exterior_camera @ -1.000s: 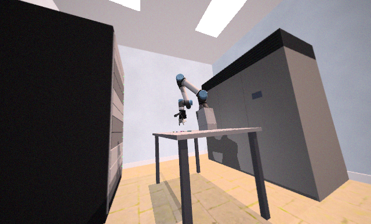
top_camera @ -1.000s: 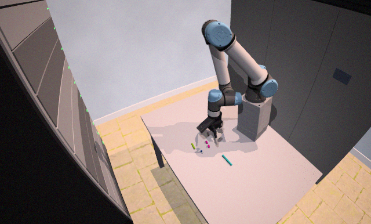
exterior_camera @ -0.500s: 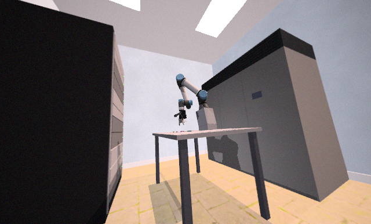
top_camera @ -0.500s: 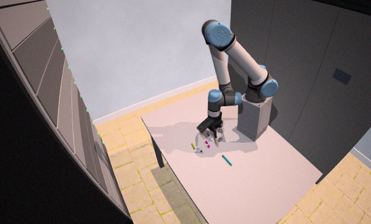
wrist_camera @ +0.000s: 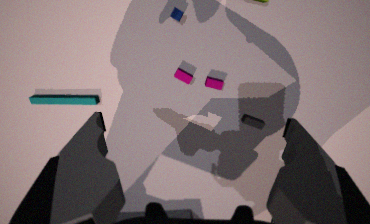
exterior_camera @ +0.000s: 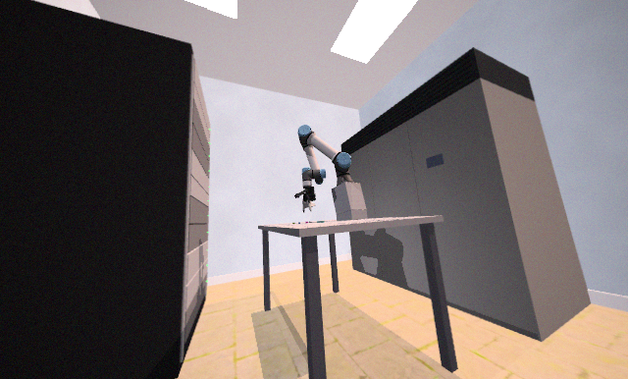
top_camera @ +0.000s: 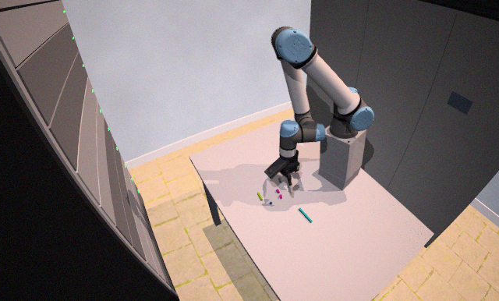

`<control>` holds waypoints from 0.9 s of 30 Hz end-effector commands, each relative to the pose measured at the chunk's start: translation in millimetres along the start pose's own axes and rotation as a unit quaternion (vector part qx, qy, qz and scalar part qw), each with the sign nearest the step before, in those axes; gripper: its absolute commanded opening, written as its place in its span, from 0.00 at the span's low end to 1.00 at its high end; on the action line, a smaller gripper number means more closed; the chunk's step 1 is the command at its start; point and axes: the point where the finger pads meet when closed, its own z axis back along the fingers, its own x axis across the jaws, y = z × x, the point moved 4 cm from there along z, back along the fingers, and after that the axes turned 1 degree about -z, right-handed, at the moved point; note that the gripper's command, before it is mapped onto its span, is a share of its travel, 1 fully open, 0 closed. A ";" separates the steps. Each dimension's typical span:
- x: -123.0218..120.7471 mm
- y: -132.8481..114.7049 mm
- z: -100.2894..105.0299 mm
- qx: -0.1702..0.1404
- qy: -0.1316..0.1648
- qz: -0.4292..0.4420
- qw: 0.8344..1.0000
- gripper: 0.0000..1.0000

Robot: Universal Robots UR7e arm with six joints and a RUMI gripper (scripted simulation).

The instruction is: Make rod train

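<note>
My gripper (wrist_camera: 193, 116) is open and empty and hangs above the table; it also shows in the top view (top_camera: 289, 183) and the exterior view (exterior_camera: 307, 206). In the wrist view, two magenta rods (wrist_camera: 183, 76) (wrist_camera: 214, 83) lie side by side with a small gap, just ahead of the fingers. A small grey rod (wrist_camera: 252, 121) lies in shadow near the right finger. A blue rod (wrist_camera: 176, 14) lies farther ahead. A turquoise rod (wrist_camera: 62, 99) lies to the left. A lime rod (wrist_camera: 260, 1) shows only at the top edge. The top view shows the lime rod (top_camera: 260, 196), the blue rod (top_camera: 270, 203), the magenta rods (top_camera: 279, 193) and the turquoise rod (top_camera: 305, 214).
The arm's grey pedestal (top_camera: 341, 156) stands on the table right behind the rods. The table's left edge (top_camera: 220, 210) is close to the lime rod. Tall dark cabinets (top_camera: 419, 97) stand behind the table.
</note>
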 end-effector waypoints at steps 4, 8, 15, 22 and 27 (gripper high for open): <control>0.1 0.3 0.3 0.000 0.000 0.000 1.000 1.00; 0.1 0.3 0.3 0.000 0.000 0.000 1.000 1.00; 0.2 0.8 0.2 0.000 0.000 -0.007 1.000 1.00; 0.8 3.4 -0.1 0.000 0.000 -0.045 0.999 1.00; 1.3 5.4 -0.3 0.001 0.000 -0.075 0.997 1.00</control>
